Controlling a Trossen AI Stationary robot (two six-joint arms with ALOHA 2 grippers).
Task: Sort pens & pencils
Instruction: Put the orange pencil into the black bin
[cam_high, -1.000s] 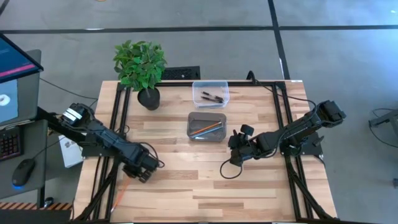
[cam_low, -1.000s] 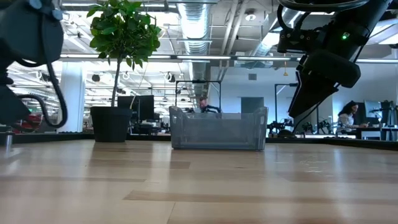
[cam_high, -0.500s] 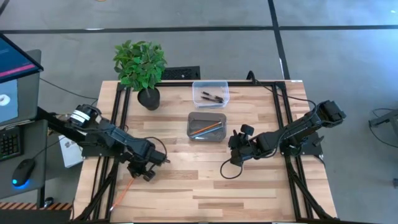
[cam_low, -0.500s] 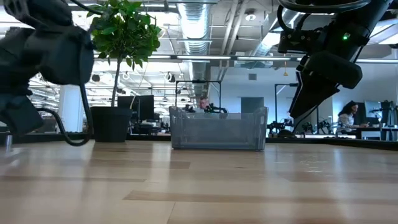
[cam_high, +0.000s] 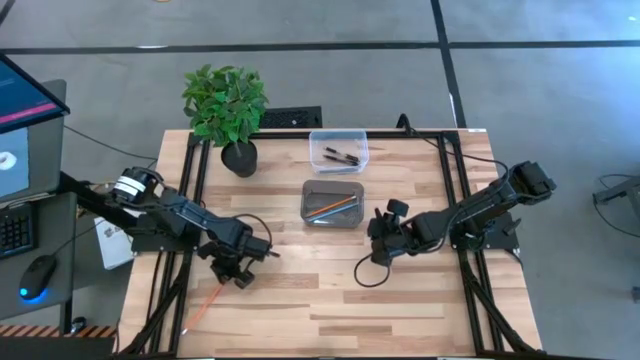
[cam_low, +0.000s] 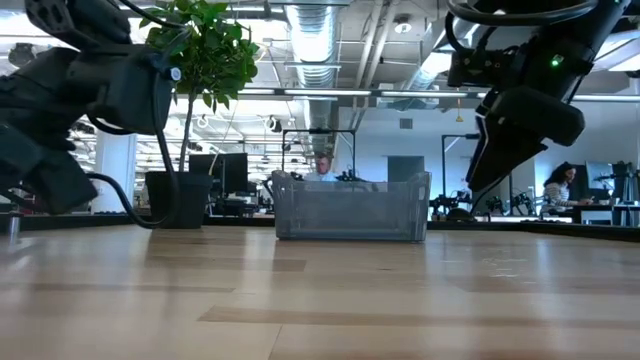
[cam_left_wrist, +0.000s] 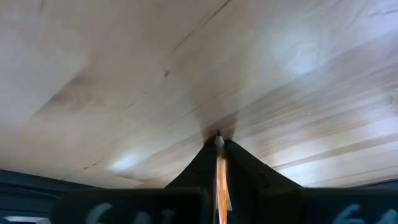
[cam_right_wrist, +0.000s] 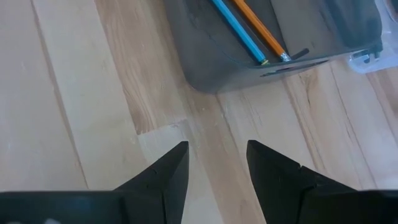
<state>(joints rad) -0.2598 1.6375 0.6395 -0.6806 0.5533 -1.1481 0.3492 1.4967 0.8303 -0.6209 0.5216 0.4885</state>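
Note:
My left gripper (cam_high: 243, 264) is over the table's left half, shut on an orange pencil (cam_high: 206, 299) that trails from it toward the near left corner. The pencil also shows between the fingers in the left wrist view (cam_left_wrist: 219, 171). My right gripper (cam_high: 378, 247) waits open, near and to the right of the grey tray (cam_high: 333, 203). One orange pencil (cam_right_wrist: 257, 27) and one light blue pencil (cam_right_wrist: 236, 29) lie in that tray. The clear tray (cam_high: 338, 150) farther back holds the black pens (cam_high: 341, 155). My left gripper pinches the orange pencil near one end (cam_left_wrist: 219, 144) between its two fingers (cam_left_wrist: 201, 163). The pencil lies along the fingers, not across them. Its long free part (cam_high: 203, 303) sticks out behind the gripper toward the near left.
A potted plant (cam_high: 228, 112) stands at the far left of the table. Black frame rails (cam_high: 190, 175) run along the left and right sides. A black cable (cam_high: 366, 276) loops below the right gripper. The near middle of the wooden table (cam_high: 340, 315) is bare.
My left gripper has moved toward the table's right and slightly toward its far edge, staying shut on the orange pencil, which has travelled along with it. My right arm has kept still.

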